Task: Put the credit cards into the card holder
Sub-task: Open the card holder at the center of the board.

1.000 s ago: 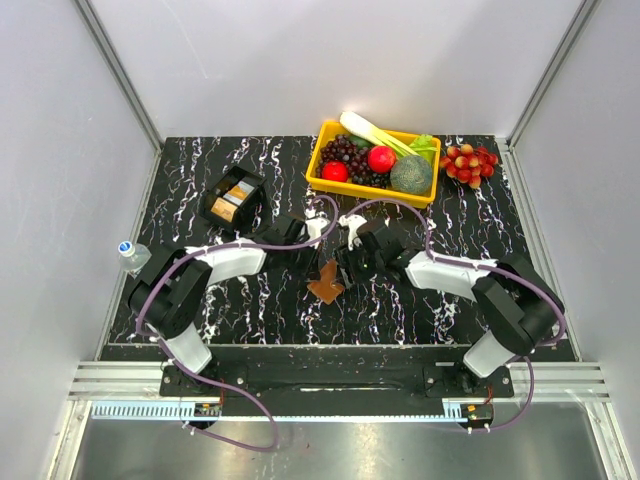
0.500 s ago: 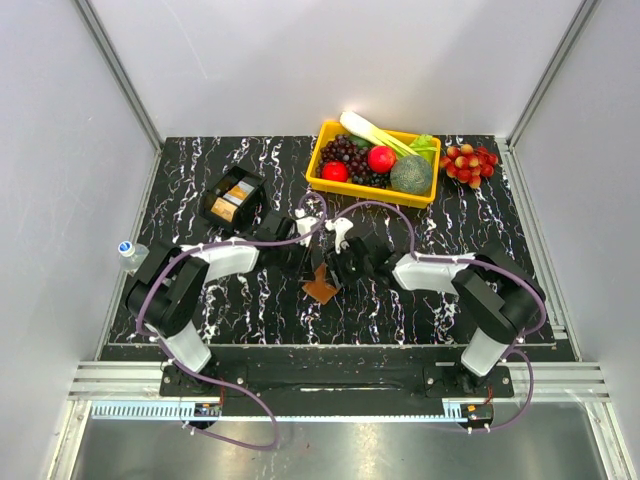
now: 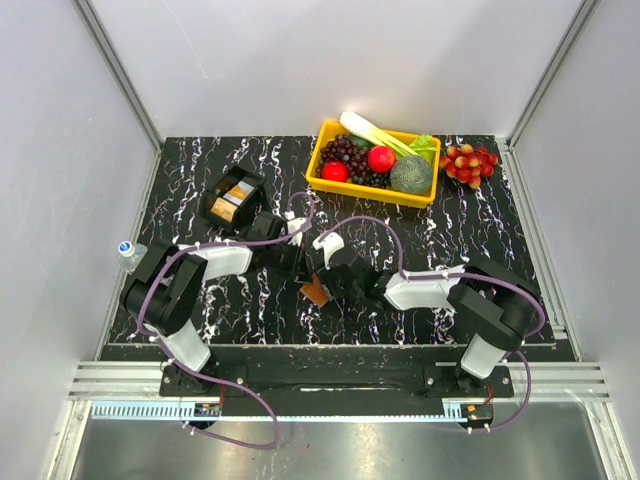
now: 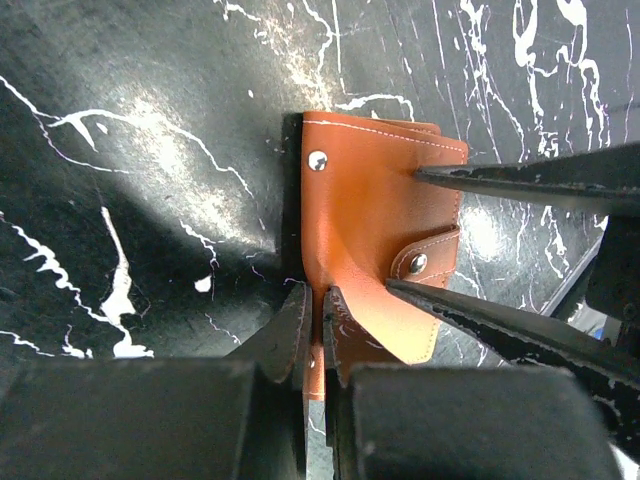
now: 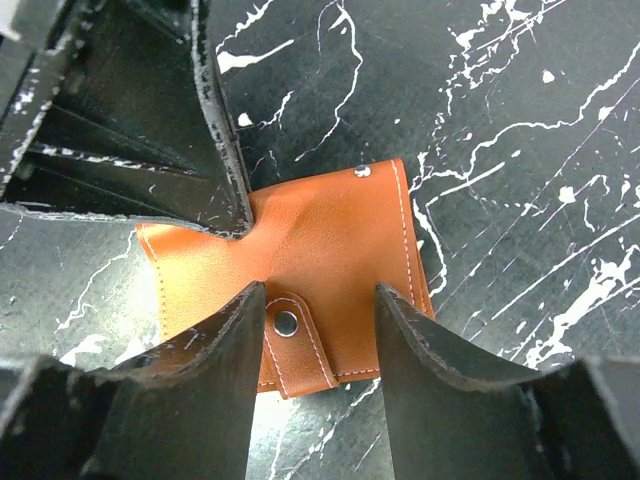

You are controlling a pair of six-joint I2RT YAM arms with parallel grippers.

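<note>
A: Top view?
B: Card holder (image 3: 316,290) lies on the table (image 3: 330,325), front middle.
A: Left wrist?
B: Left gripper (image 4: 312,300) is pinched tight on the card holder's near edge.
A: Right wrist?
B: Right gripper (image 5: 315,305) has its jaws apart, straddling the snap tab (image 5: 290,325). Holder lies flat.

No writing, brand, number or sign can be read on the card holder (image 4: 365,225) or anywhere else.
</note>
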